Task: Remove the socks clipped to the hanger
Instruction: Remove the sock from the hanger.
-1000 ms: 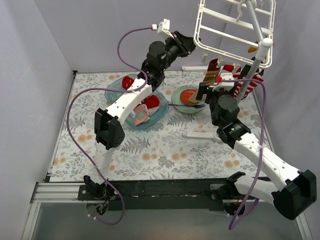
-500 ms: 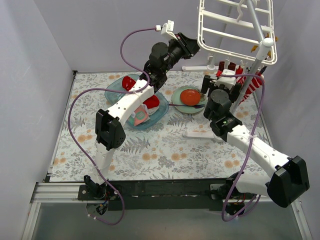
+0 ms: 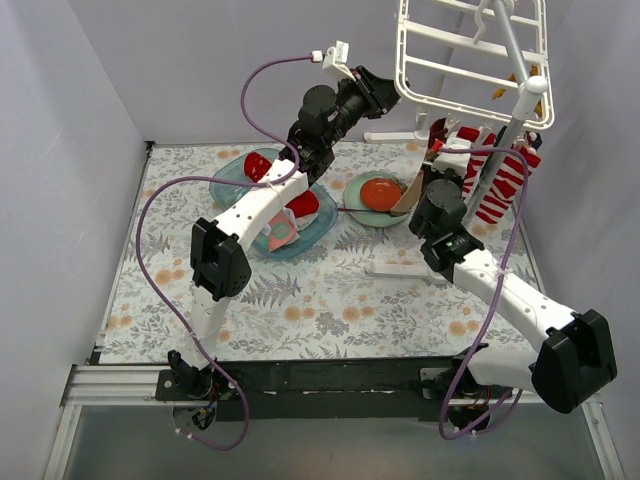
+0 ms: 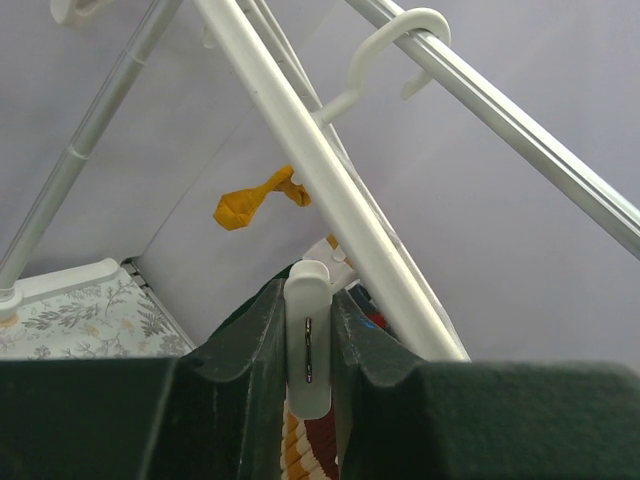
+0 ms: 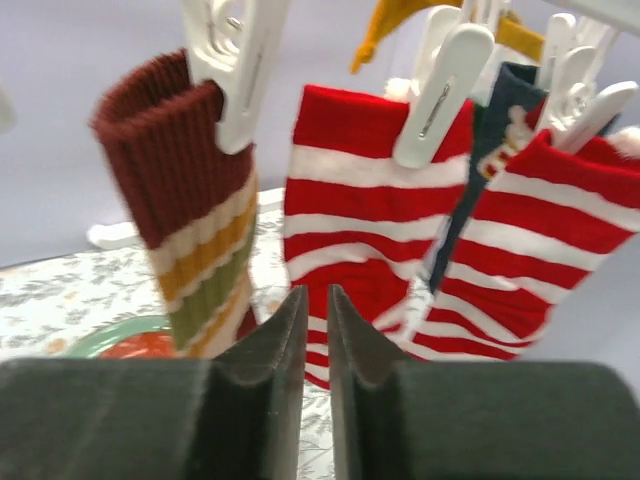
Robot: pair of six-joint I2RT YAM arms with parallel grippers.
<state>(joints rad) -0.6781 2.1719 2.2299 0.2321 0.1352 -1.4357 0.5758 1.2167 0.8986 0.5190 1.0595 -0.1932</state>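
Both arms reach from the near edge of the tabletop (image 3: 330, 290) toward its far side. Past the middle, a blue tub (image 3: 232, 172) holding red and pink pieces sits left of centre. Just right of it, a green plate (image 3: 352, 203) carries a red-orange disc (image 3: 380, 192).

Beyond the plate, near the far right corner, the right gripper (image 5: 315, 300) points at the hanging socks (image 3: 500, 185). Its fingers are drawn almost together, with only a thin slit between them; whether any fabric is caught there I cannot tell. Just ahead of it hang four socks:
- a maroon ribbed sock (image 5: 185, 190) with yellow and green bands
- a red-and-white striped sock (image 5: 350, 230)
- a navy sock (image 5: 497, 135)
- a second striped sock (image 5: 545, 250)

Each is held at the cuff by white clips (image 5: 440, 90).

Above them, over the far right corner, the white hanger (image 3: 440, 70) is hooked onto a slanted pole (image 3: 508, 130). The left gripper (image 4: 308, 325), raised at the hanger's left edge, is clamped on one clip (image 4: 308, 350). Farthest off, a mustard sock (image 4: 255, 200) dangles from the hanger.
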